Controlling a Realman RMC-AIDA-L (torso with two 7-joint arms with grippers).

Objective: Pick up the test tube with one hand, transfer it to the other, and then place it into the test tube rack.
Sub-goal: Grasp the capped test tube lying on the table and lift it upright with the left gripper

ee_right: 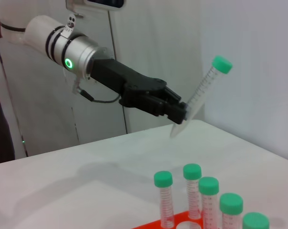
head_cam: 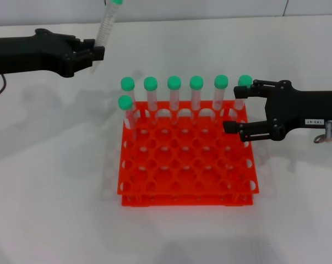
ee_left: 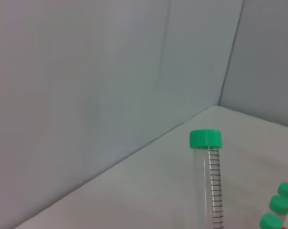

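My left gripper [head_cam: 97, 53], black and unlabelled, is shut on the lower end of the test tube [head_cam: 107, 25] and holds it tilted in the air, left of and behind the orange-red rack [head_cam: 188, 193]. The right wrist view shows this grip [ee_right: 180, 112] on the tube [ee_right: 204, 91] with its green cap up. The left wrist view shows the tube [ee_left: 212, 183]. My right gripper [head_cam: 238, 108], with a white label, is open and empty over the rack's right edge, beside the rightmost tube [head_cam: 243, 91].
Several identical green-capped tubes [head_cam: 174, 93] stand in the rack's back row, and one [head_cam: 126, 113] in the second row at the left. They also show in the right wrist view [ee_right: 208, 195]. The white table [head_cam: 50, 181] surrounds the rack.
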